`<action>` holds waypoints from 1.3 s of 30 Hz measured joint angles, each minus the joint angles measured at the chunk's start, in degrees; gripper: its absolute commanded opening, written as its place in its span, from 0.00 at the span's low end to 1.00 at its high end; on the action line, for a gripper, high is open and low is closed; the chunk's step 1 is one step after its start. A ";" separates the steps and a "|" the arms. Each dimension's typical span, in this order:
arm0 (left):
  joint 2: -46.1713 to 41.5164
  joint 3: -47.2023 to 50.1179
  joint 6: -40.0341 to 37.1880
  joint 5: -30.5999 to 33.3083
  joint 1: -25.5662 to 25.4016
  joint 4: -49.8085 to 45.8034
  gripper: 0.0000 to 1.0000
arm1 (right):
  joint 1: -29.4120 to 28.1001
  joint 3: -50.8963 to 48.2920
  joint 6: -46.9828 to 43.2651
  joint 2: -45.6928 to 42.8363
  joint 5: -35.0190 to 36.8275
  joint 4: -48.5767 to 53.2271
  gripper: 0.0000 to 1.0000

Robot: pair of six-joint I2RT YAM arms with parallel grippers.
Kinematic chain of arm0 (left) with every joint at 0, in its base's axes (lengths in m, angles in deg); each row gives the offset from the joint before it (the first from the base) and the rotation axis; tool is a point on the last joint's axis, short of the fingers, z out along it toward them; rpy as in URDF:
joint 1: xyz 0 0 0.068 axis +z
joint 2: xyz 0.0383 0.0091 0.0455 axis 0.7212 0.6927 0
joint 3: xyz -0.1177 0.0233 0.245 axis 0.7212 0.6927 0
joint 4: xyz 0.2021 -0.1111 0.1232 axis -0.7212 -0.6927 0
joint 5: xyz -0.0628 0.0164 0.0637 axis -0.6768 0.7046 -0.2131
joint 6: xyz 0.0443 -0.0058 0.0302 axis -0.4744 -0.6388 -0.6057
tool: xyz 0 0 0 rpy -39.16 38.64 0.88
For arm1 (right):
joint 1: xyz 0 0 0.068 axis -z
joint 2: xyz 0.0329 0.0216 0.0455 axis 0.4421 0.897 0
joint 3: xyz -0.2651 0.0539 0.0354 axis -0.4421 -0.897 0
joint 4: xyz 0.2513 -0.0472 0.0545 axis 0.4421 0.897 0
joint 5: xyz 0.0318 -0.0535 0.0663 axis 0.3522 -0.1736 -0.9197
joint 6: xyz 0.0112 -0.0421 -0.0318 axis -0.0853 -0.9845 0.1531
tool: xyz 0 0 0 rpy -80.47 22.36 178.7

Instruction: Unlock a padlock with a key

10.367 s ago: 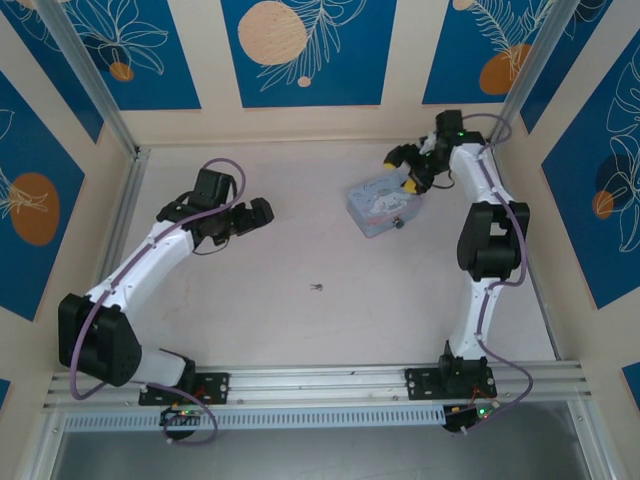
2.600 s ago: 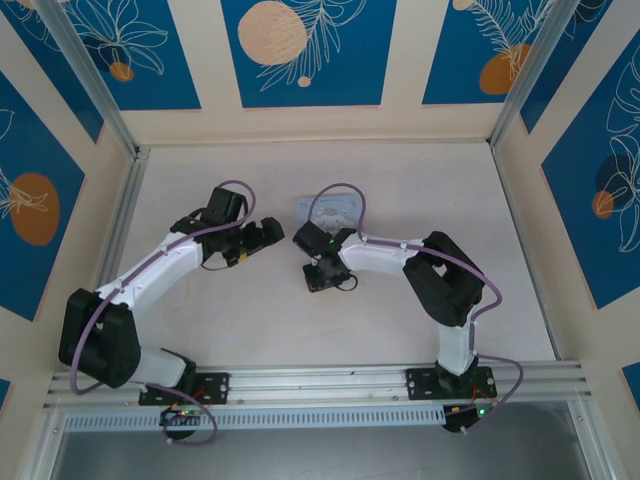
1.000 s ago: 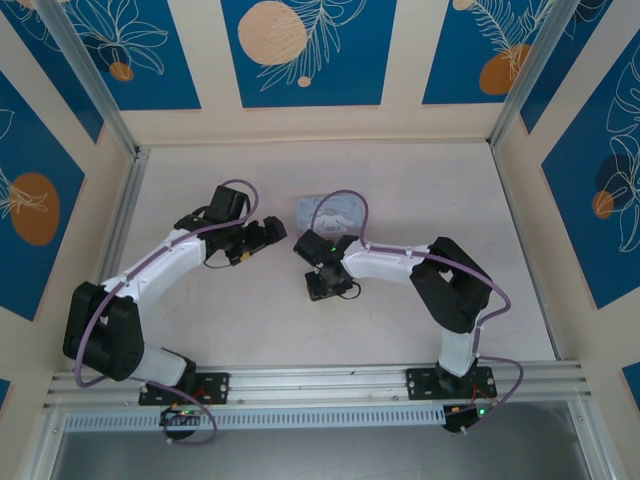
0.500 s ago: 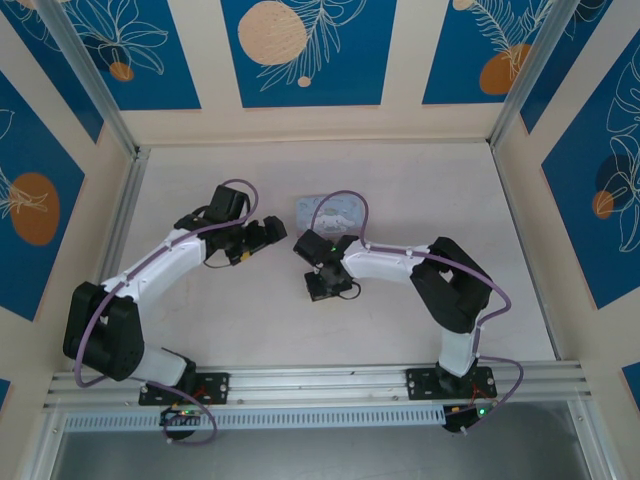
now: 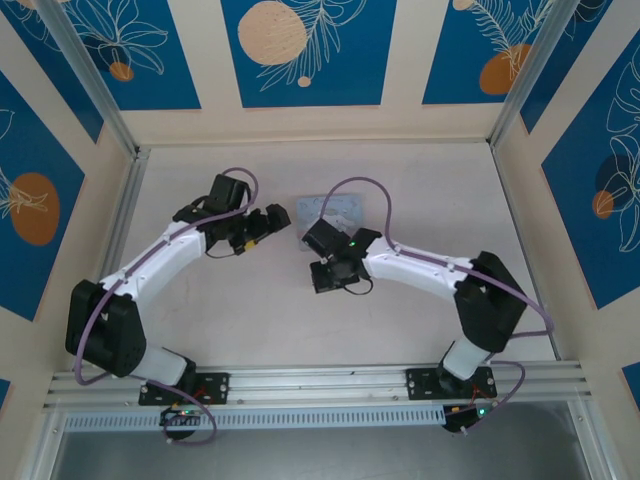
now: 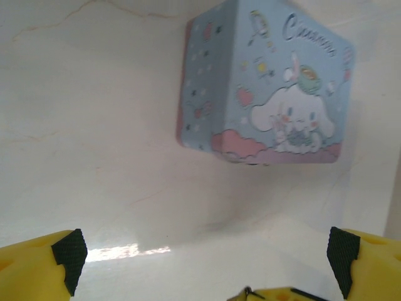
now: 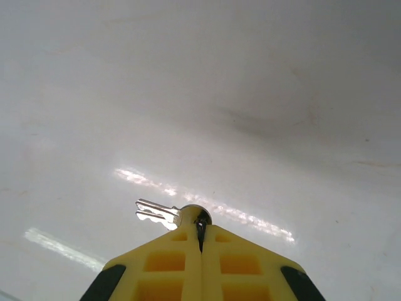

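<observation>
Right claw clenched on the key, its blade jutting left beyond the fingertips. Left claw released, the tin ahead. Advice: lift slowly, keeping the thin key from twisting.

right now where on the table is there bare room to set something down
Bare table lies between the tin and the right wall, and in front, between both arms and the near rail. Crowded at the middle: left gripper, tin and right gripper, shut on the key, sit close together.
</observation>
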 measured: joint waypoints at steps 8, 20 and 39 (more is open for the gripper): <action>0.00 -3.56 10.01 -8.11 0.00 5.44 0.91 | 5.42 9.03 4.11 -5.09 -1.81 1.07 0.00; 0.66 -6.51 16.11 -14.25 -0.44 13.16 0.33 | 11.69 12.02 9.97 -5.14 -7.50 -2.78 0.00; 2.47 -1.27 15.58 -18.82 -3.56 18.08 0.28 | 14.49 8.66 14.73 -5.14 -12.15 -6.56 0.00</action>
